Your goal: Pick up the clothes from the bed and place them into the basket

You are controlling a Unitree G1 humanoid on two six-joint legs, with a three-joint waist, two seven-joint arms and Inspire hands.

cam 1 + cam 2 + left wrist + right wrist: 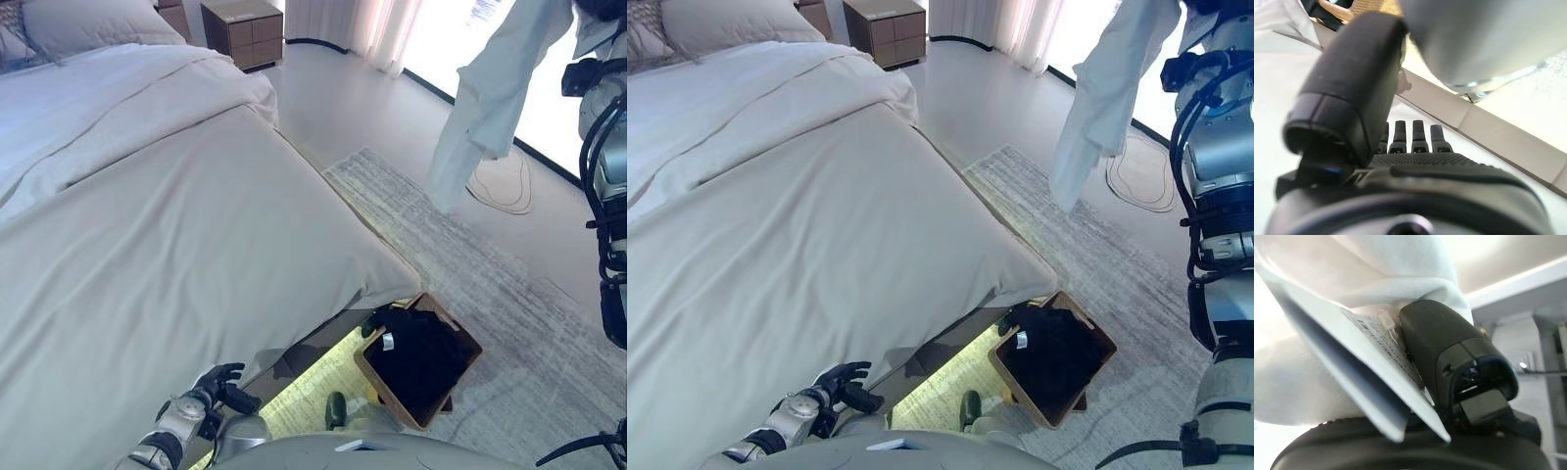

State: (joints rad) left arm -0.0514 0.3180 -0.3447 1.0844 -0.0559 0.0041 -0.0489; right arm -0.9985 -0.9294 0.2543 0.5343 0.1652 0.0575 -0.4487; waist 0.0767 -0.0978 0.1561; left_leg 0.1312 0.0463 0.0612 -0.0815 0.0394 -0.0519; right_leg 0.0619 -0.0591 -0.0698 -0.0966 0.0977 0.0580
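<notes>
Your right hand (1459,362) is raised high, at the upper right of the head views, and its thumb is clamped against a white garment (490,88) with a paper tag (1376,372) caught between thumb and cloth; you can read that pinch in the right wrist view, though the fingers themselves are buried in the fabric. From that hand the garment hangs straight down in a long fold, its lower end free in the air above the rug (509,294) and clear of the floor. Below and inward from the hanging cloth sits the basket (1104,345), on the rug just beside the bed's near corner; it already holds dark clothes (1053,352) with a small white label showing. The garment is not over the basket: it hangs farther out, on the far side of it. Your left hand (220,384) is low, at the bed's edge, fingers straight and relaxed and holding nothing, just over the bedcover. The bed (176,225) spreads away from that hand, its pale cover smooth, with a pillow (88,24) at the far end. Past the bed a nightstand (243,31) stands well apart from both hands.
</notes>
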